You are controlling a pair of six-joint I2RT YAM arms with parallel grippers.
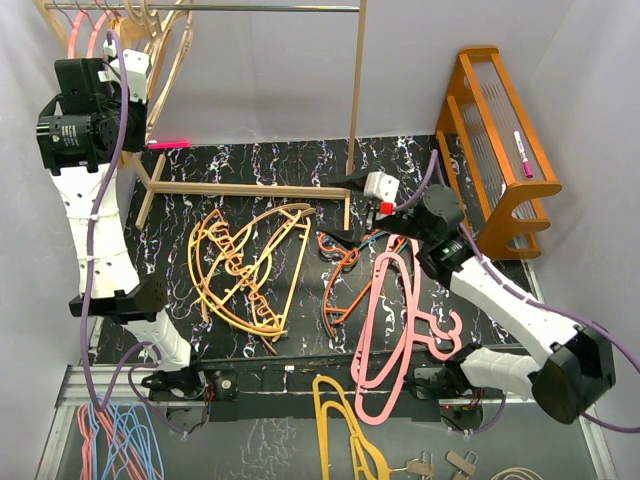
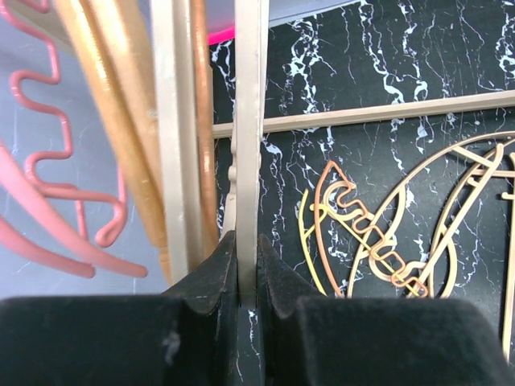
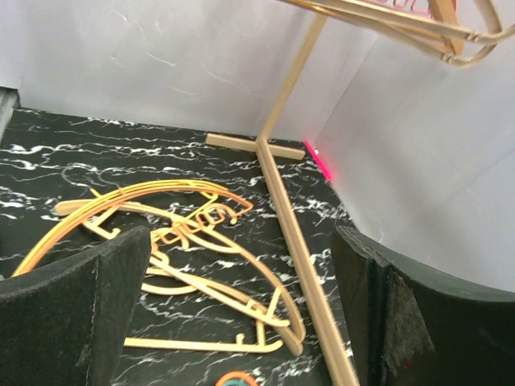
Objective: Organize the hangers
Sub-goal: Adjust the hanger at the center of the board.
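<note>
The left gripper [image 2: 248, 281] is clamping tight on a pale tan hanger [image 2: 249, 137], up high at the wooden rack [image 1: 355, 100], where pink and golden hangers [image 2: 121, 121] are dangling just beside it; the right gripper [image 1: 345, 210] is hovering high over the black mat [image 1: 170, 230], jaws spread wide, gripping nothing; a tan-and-orange heap [image 1: 245, 265] is lying flat left of centre; an orange-and-teal tangle [image 1: 345, 275] is sitting right under that open gripper; pink hangers [image 1: 395, 320] are sprawling toward and over the mat's front edge.
</note>
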